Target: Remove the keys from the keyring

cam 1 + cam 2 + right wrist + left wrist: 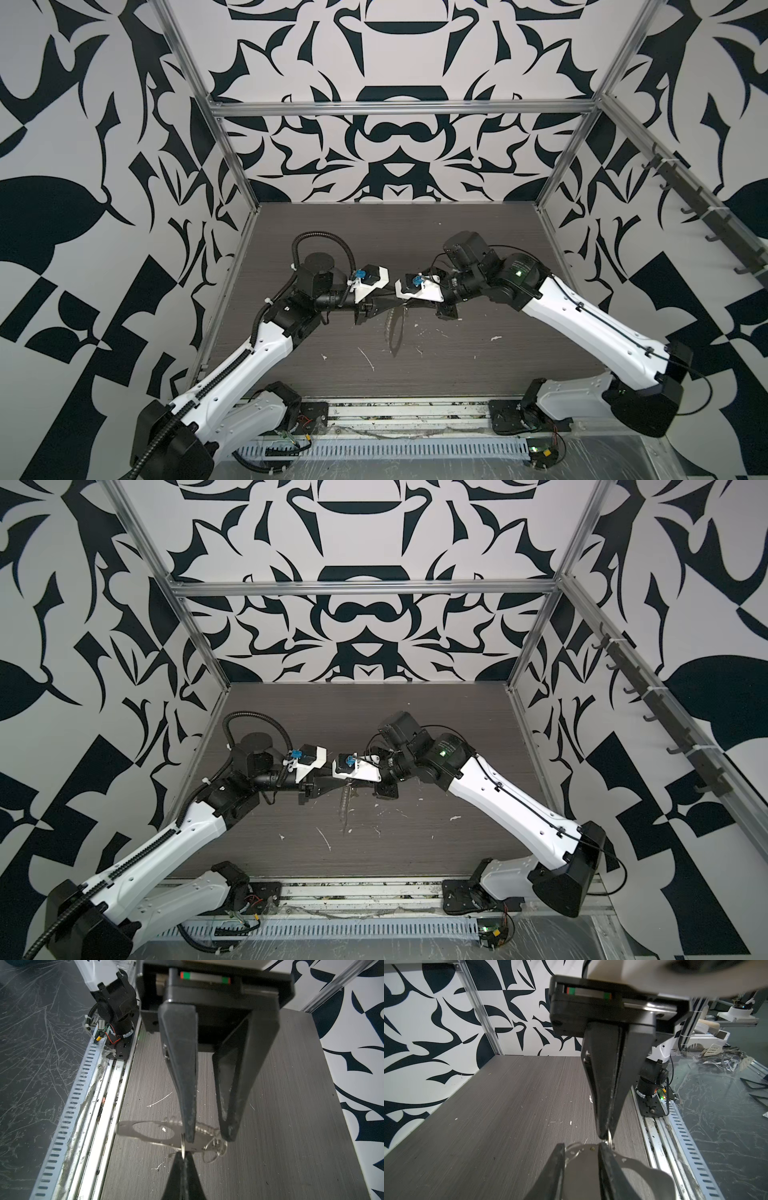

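The separating step is judged to be in hand, with nothing yet freed. The bunch is held clear of the table point(280, 1105), between the two arms and near the middle of the workspace. The keyring point(182, 1144), a thin wire split ring, is pinched edge-on in the right gripper point(182, 1156), whose jaws are pressed together on the wire. The key point(126, 1129), a flat grey metal piece with an oval cut-out at one end and a toothed edge toward the other, is at the left gripper point(207, 1137). Its jaws stand part-way apart and are not closed on the piece; in the left wrist view the metal fills the gap between the fingers point(557, 1167). In a top view the key point(390, 328) is seen as a narrow strip below the point where the grippers meet. Whether it hangs or lies level cannot be told from there. Further wire rings point(216, 1148) are bunched at the toothed end, and which of them is threaded through the key cannot be made out. For the next move, the key must be worked round the ring's coil to its open end. A small turn of one gripper against the other, once both grips are firm, is therefore called for. A straight pull would probably only drag the wire out of the pinch.
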Controlling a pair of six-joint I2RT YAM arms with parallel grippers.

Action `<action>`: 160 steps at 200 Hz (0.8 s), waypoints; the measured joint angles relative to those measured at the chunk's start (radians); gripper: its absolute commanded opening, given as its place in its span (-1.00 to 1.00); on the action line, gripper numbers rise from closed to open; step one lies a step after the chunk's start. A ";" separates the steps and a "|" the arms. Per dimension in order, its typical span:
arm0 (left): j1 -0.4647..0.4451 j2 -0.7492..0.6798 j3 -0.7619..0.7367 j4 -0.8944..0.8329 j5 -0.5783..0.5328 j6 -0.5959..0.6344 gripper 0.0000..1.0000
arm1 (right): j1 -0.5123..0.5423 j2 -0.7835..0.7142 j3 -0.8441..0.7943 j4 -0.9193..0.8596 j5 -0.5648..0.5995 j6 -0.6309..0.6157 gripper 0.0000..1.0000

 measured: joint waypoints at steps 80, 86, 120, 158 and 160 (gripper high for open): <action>-0.002 -0.028 0.066 -0.050 0.043 -0.036 -0.43 | -0.001 -0.037 -0.056 0.106 -0.006 0.009 -1.00; -0.002 -0.029 0.069 -0.058 0.044 -0.034 -0.43 | -0.001 -0.029 -0.050 0.102 -0.005 0.009 -1.00; -0.002 -0.026 0.081 -0.146 0.040 0.003 -0.45 | -0.001 -0.003 -0.018 0.071 0.007 0.006 -1.00; -0.002 -0.006 0.109 -0.207 0.024 0.026 -0.52 | -0.001 -0.002 -0.002 0.056 0.013 0.003 -1.00; -0.002 -0.006 0.109 -0.208 0.023 0.026 -0.52 | -0.001 -0.002 -0.002 0.055 0.013 0.003 -1.00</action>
